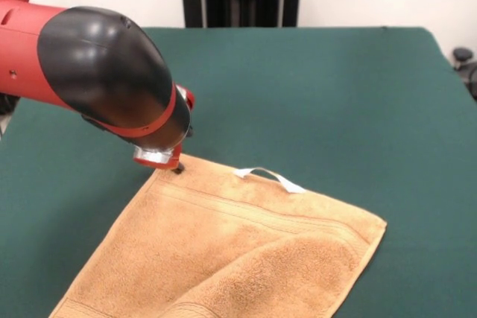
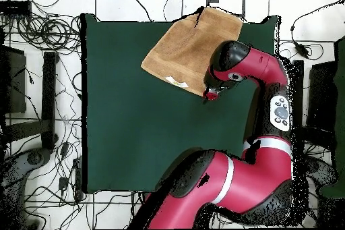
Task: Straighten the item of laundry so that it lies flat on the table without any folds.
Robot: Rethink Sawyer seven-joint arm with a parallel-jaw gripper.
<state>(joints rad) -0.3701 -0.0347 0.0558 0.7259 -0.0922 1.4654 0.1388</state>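
The table (image 1: 313, 94), covered in dark green cloth, fills most of the front view. No containers stand on it, so nothing is held inside anything.

The arm (image 1: 97, 72) enters from the upper left of the front view, its bulky black and red wrist bent down toward the towel's upper left corner. That posture reads as a reach for a corner, the sensible place to pull from if a fold is to be drawn out.

The item of laundry (image 1: 246, 251) lies in the lower centre of the front view, running off the bottom edge. In the overhead view it sits at the upper centre, close to the table's top edge. It is not flat: a rolled or doubled flap crosses its lower right part in the front view, so the task appears unfinished.

The tool (image 1: 177, 167) touches or hovers just over the towel's corner, but the wrist hides it; whether it is clenched or released cannot be told.

The small white loop tag (image 1: 270, 177) arches up from the towel's upper edge.
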